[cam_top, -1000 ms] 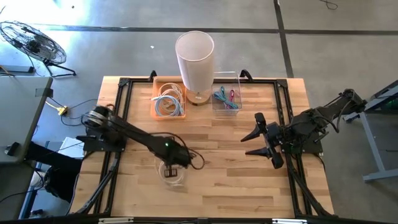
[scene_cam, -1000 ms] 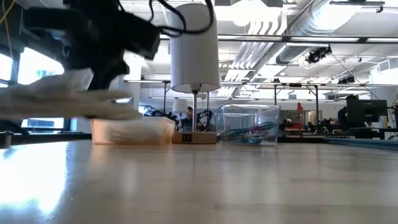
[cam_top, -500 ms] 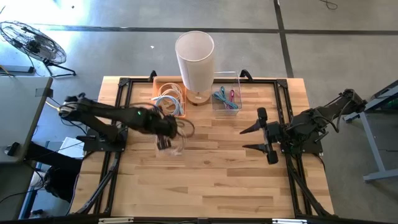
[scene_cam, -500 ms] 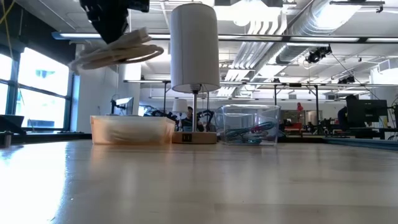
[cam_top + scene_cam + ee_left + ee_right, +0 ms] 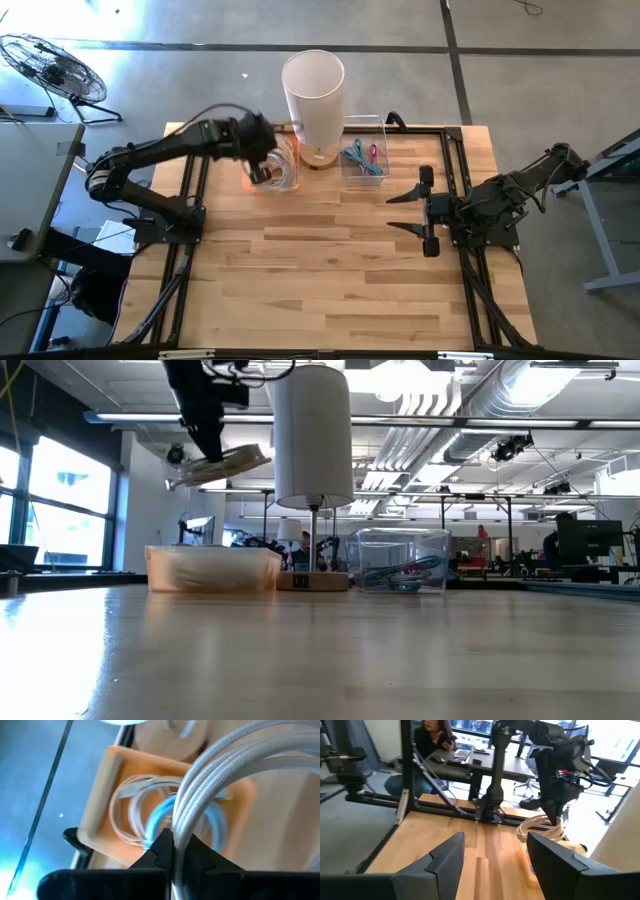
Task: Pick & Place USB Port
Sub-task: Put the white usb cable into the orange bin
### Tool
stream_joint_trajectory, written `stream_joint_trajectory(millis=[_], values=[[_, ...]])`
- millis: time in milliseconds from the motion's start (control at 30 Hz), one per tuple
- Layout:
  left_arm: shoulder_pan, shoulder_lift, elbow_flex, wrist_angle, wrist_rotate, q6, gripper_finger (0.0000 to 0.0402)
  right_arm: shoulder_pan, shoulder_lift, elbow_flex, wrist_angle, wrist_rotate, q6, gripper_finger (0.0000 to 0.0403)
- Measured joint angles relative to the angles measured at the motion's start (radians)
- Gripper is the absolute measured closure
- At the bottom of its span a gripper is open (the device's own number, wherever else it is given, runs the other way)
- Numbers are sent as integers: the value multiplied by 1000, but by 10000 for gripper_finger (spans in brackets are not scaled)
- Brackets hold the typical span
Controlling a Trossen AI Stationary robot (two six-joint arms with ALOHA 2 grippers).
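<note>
Swung cable (image 5: 275,172) from mid-table to over orange bin (image 5: 102,780); left gripper (image 5: 172,851) clenched on coil. Centre, lower, then release.

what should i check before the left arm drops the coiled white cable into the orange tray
1. Grip: left gripper shut on the coiled white cable - ok.
2. Position: coil hangs above the shallow orange plastic tray in the high view - ok.
3. Height: coil well clear of the tray rim in the low view - ok.
4. Room in tray: white and blue cables already fill much of it - cannot tell.
5. Tall white lamp stands close beside the tray - cannot tell clearance.
6. Right gripper open, parked away on the table's right - ok.
</note>
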Motion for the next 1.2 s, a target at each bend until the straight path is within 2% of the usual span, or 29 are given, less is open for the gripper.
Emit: stream_joint_trajectory(millis=[233,433,700,900,1100,1200], values=[[232,16,0,6,149,234,394,0,-14,0,-3,37,-3,194],[330,42,1,22,221,337,394,0,-34,0,-8,76,2,194],[339,142,1,30,230,426,394,0,-46,0,-8,113,4,194],[337,220,1,37,245,437,394,0,-48,0,-8,115,-2,194],[337,237,1,33,244,426,394,0,-49,0,-23,115,12,194],[337,238,1,-2,205,413,393,0,-49,0,-31,115,24,194]])
